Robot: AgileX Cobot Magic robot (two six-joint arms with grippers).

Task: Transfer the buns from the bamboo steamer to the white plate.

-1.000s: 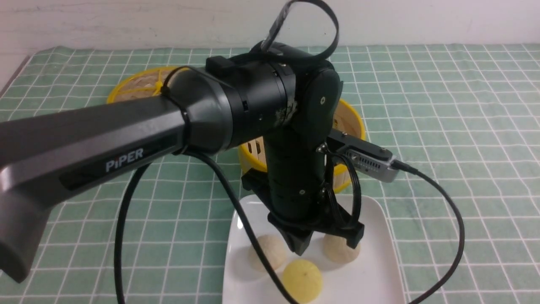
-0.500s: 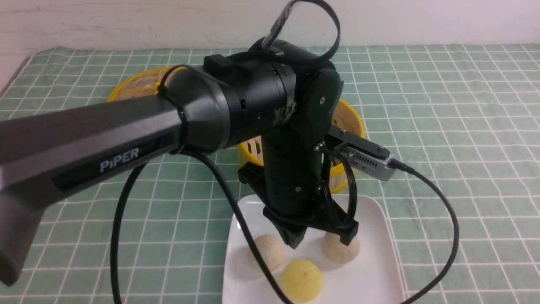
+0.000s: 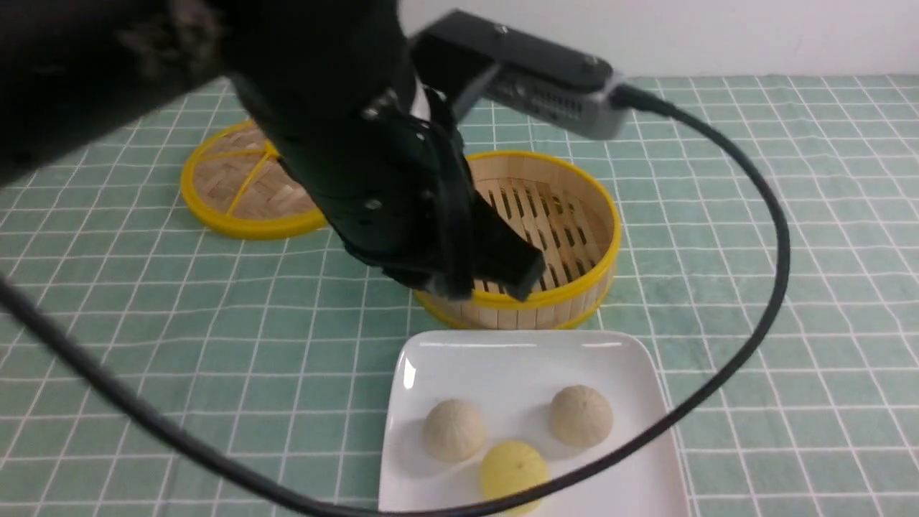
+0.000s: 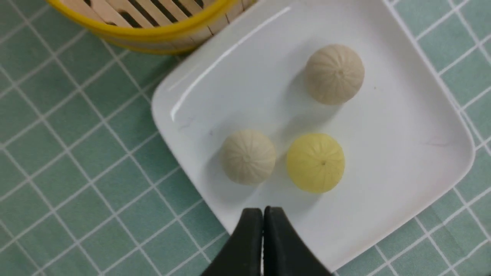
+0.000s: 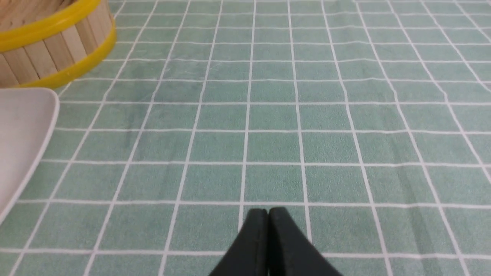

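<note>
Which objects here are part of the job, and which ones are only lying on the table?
Part of the job:
- three buns
- steamer
- plate

Only lying there:
- woven lid
- green checked cloth

plate (image 3: 632,373) white | buns (image 3: 581,415) beige+yellow | cloth (image 3: 790,215) green/white grid
</note>
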